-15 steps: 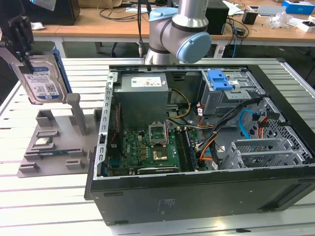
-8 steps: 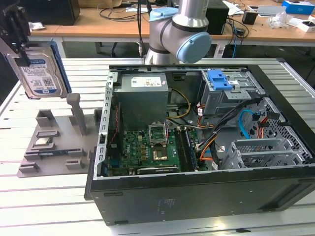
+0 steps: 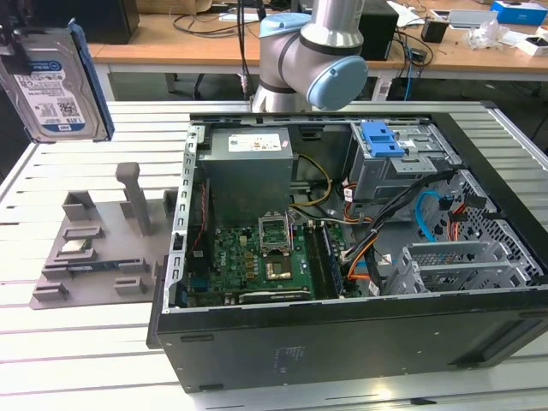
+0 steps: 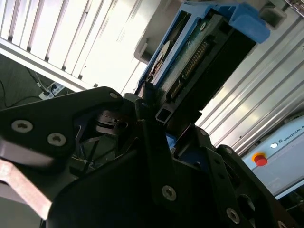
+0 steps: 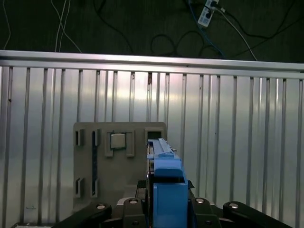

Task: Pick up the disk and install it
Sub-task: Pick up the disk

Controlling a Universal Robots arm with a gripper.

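Gripper [image 4: 154,111] is pinching the disk [image 4: 199,57], w/ black fingers [image 4: 142,137] pressed on either face and the blue carrier frame sticking out past them. In the exterior view the disk [image 3: 53,81] hangs upright in the air at the far left, label side to the camera. It's up off the slatted table [image 3: 86,351], over the grey fixture tray [image 3: 94,248] & well apart from the open PC case [image 3: 342,342].
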